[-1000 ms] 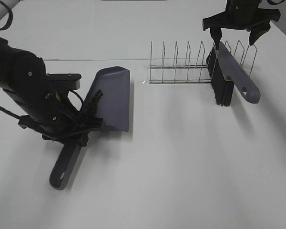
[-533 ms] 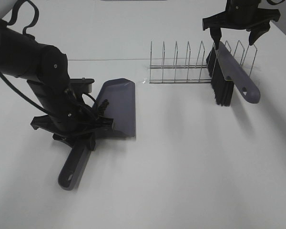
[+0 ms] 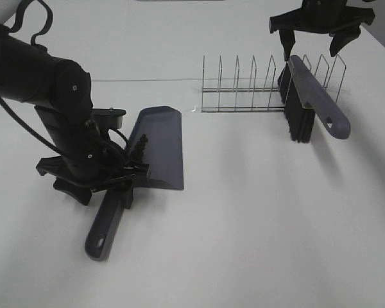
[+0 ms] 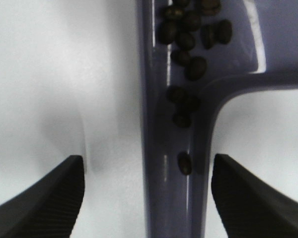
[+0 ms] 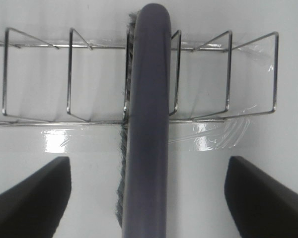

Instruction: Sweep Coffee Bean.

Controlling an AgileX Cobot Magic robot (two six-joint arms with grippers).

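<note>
I have the coffee bean point(image 4: 187, 44) cluster in the dustpan point(image 3: 159, 147), near its handle. Left gripper point(image 4: 146, 191) straddles that handle, fingers wide, apparently not touching. Right gripper point(image 3: 316, 40) hangs open above the racked brush point(image 3: 311, 99). Next, I judge: retreat.

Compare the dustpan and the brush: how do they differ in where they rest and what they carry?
The dustpan lies flat on the table; the brush leans in the wire rack. The dustpan holds coffee beans; the brush holds none. The brush has black bristles; the dustpan has none. Both are grey-purple with a hanging hole in the handle.
</note>
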